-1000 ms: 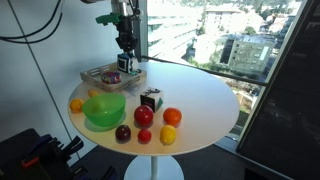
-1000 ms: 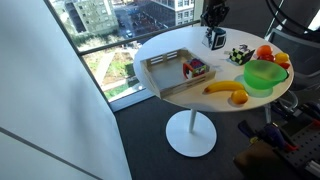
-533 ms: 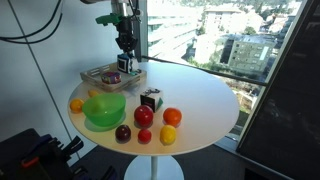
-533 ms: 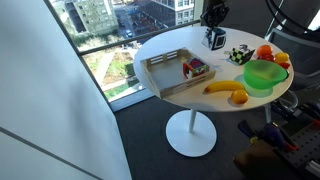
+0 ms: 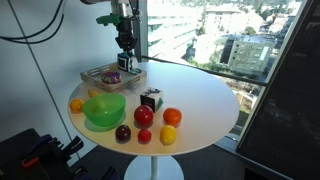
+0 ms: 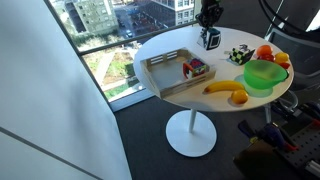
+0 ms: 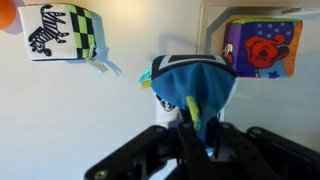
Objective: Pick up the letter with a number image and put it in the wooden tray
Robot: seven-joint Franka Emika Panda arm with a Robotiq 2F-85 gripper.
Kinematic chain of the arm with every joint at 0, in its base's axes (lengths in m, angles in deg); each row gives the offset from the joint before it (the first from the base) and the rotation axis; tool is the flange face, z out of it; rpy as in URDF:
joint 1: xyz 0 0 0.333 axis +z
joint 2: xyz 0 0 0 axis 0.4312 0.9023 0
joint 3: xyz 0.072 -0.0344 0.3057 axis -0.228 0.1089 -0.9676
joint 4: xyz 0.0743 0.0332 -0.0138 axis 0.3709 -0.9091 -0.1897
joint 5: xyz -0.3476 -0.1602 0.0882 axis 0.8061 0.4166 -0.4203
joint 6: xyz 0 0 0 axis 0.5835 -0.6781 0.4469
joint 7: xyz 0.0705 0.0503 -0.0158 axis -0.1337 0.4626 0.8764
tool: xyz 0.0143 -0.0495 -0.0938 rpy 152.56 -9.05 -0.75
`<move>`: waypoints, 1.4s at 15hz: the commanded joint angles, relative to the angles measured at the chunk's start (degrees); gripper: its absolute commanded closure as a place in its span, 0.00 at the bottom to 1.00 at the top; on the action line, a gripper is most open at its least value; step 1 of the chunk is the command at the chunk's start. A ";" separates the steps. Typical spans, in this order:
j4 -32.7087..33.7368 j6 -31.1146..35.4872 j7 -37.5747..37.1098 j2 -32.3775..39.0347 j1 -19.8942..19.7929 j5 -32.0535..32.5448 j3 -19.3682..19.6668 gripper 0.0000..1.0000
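Gripper (image 7: 193,112) clamps letter block (image 7: 188,82); faces blurred, number image unreadable.

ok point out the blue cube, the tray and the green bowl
blue cube (image 7: 190,85), wrist view, front face
tray (image 6: 165,72), in an exterior view, bare floor
green bowl (image 5: 104,121), in an exterior view, front wall

gripper (image 5: 125,58) points down, jaws clamped

Counted three toy cubes: blue-edged cube (image 7: 190,85), zebra cube (image 7: 60,32), bear cube (image 7: 262,45). One wooden tray (image 6: 165,75). One green bowl (image 5: 104,110). One banana (image 6: 220,88). Six round fruits (image 5: 172,116).
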 commanded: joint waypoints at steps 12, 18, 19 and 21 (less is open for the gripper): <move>16.06 -3.24 -3.70 12.15 4.63 0.80 -0.17 0.84; 18.18 -2.69 -7.03 14.95 6.39 0.64 0.12 0.95; 18.55 -2.54 -7.34 15.39 6.53 0.66 0.19 0.94; 19.12 -2.35 -7.67 16.12 6.62 0.50 0.23 0.94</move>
